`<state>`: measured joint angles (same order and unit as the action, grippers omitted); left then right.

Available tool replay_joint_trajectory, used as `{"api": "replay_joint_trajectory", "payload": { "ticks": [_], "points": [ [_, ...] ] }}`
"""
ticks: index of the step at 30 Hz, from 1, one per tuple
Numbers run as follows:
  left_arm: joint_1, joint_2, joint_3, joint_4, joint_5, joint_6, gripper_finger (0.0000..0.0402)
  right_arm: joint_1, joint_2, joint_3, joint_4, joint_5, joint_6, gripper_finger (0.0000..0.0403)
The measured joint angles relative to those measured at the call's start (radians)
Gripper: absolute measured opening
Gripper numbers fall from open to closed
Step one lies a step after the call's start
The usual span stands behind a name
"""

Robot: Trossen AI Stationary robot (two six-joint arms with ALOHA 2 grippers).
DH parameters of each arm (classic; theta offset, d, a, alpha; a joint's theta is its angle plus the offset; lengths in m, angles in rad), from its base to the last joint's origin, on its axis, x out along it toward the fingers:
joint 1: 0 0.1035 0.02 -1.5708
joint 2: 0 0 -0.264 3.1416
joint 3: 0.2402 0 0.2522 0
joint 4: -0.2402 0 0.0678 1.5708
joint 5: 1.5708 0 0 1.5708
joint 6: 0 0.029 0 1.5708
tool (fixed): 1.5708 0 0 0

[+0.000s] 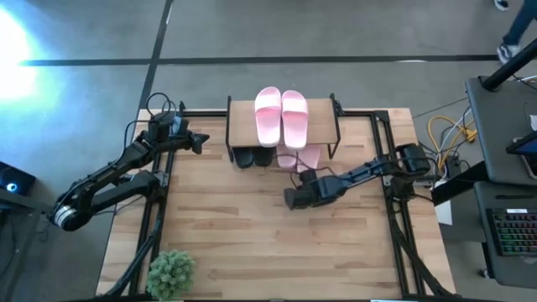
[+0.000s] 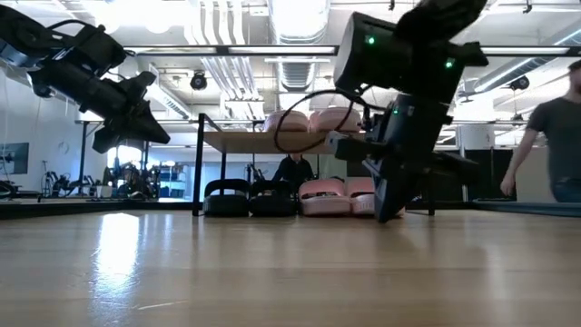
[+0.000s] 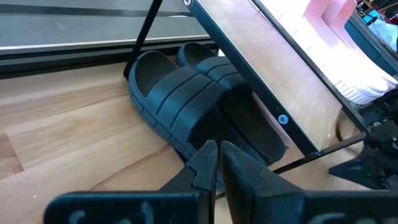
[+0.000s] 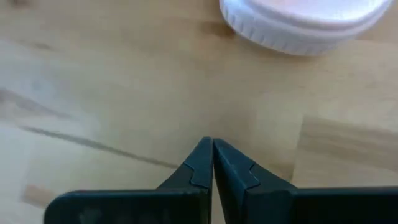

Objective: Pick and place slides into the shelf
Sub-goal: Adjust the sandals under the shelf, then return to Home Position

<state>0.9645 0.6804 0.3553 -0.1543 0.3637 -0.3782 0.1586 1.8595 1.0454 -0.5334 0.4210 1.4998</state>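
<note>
The shelf (image 1: pixel 242 126) stands at the table's far middle. Two pale pink slides (image 1: pixel 281 116) lie side by side on its top board. Under the board, on the tabletop, sit a black pair (image 1: pixel 252 156) (image 3: pixel 186 99) and a second pink pair (image 1: pixel 300 158) (image 2: pixel 331 195). My left gripper (image 1: pixel 204 141) (image 3: pixel 217 155) hovers shut in the air left of the shelf, pointing at the black pair. My right gripper (image 1: pixel 304 176) (image 4: pixel 212 149) is shut and slants down over bare table just in front of the lower pink pair, whose heel (image 4: pixel 305 25) lies ahead of it.
A small green plant (image 1: pixel 170 270) stands at the table's near left corner. Bare tabletop (image 1: pixel 252 243) stretches in front of the shelf. Black frame rails (image 1: pixel 151 226) run along the table's sides. A person (image 2: pixel 554 136) walks in the room beyond, on the right.
</note>
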Motion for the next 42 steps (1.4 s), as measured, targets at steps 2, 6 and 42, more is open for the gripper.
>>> {"api": "replay_joint_trajectory", "payload": {
  "ticks": [2, 6, 42],
  "points": [
    [0.0, 0.0, 0.0, 0.0, 0.0, 0.0, 0.0008, -0.018, -0.002, -0.018, 0.023, 0.01, -0.008, 0.0008],
    [0.0, 0.0, -0.001, -0.003, 0.0, -0.001, 0.0008, -0.05, -0.005, -0.044, 0.032, 0.041, -0.025, 0.0008],
    [-0.015, -0.026, 0.006, 0.03, 0.346, -0.007, 0.0008, 0.099, -0.296, -0.037, -0.228, 0.235, 0.112, 0.0008]
  ]
}}
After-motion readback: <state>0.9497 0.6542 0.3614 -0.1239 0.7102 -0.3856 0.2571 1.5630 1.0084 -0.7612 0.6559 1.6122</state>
